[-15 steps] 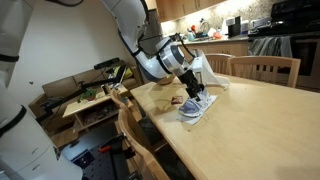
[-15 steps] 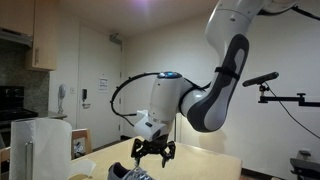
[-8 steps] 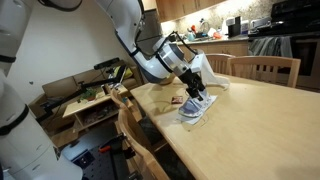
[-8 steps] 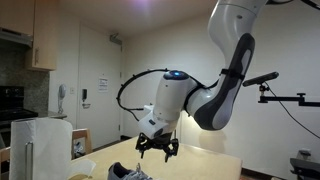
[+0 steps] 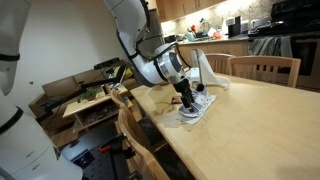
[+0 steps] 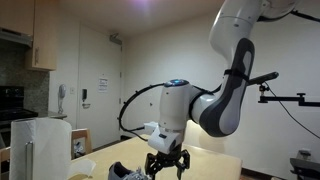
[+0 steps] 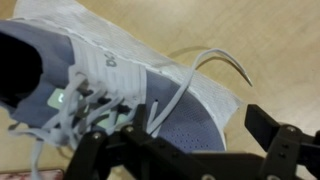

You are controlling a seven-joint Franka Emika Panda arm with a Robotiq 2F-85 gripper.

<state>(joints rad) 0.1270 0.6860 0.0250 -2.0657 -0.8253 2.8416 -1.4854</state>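
The shoe [image 7: 110, 85], a grey sneaker with pale laces [image 7: 205, 72], sits near the edge of the table [image 5: 255, 125]; the gripper [image 7: 185, 145] hangs low over its laced front, jaws spread wide and grasping nothing; whether a fingertip grazes the shoe is hard to tell; a chair [image 5: 266, 68] stands at the table's far side.

The surface [image 5: 265, 125] I work over is pale wood, warmly lit. A far chair [image 5: 265, 68] of wood stands at its back edge, and a near chair [image 5: 135, 125] at its front. Behind are wooden kitchen cabinets [image 5: 180, 8] and a crowded counter [image 5: 225, 38]. A low cluttered shelf [image 5: 90, 100] sits by the white wall [image 5: 70, 40]. In an exterior view I see a pale door [image 6: 100, 95] and a ceiling light [image 6: 140, 4] glaring.
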